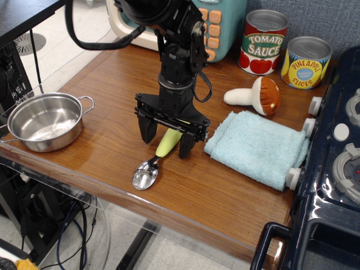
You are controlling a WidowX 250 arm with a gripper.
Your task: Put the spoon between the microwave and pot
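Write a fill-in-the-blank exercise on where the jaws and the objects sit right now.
1. The gripper stands over the spoon with its jaws open on either side of the yellow-green ____.
2. The can beside the pineapple can is labelled tomato ____.
3. The pot sits near the table's ____ edge in the picture.
4. The toy mushroom lies just behind the light blue ____.

Missing words: handle; sauce; left; cloth

Glossy brown wooden tabletop (101,101), backed by a grey-blue fabric wall (315,17). Pale tiled floor (62,39) beyond the left edge, with dark cables (79,225) tangled underneath.
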